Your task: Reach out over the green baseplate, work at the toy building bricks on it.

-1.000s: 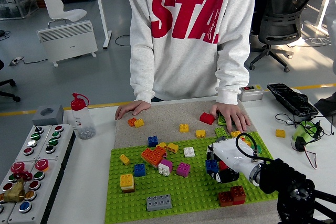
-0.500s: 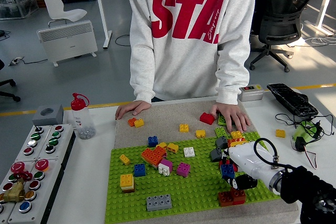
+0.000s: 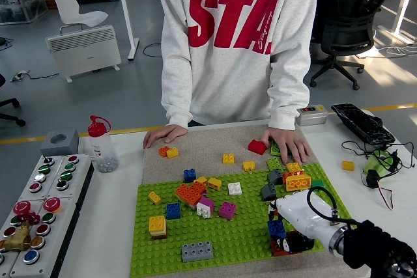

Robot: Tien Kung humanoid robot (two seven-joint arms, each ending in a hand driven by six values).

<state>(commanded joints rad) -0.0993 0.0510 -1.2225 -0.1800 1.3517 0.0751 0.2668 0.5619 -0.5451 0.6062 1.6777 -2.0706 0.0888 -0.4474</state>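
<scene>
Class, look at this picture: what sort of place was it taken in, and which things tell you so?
Probably a robotics lab or workshop in an office-like room. Clues: a panel of push buttons on the table, office chairs and desks behind, and a loose battery with wires.

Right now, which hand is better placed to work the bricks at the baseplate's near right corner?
Right. The right hand is already over the green baseplate at that corner, beside the blue brick and above the dark red bricks. The left hand is not in view, so it would likely have to cross the whole plate.
</scene>
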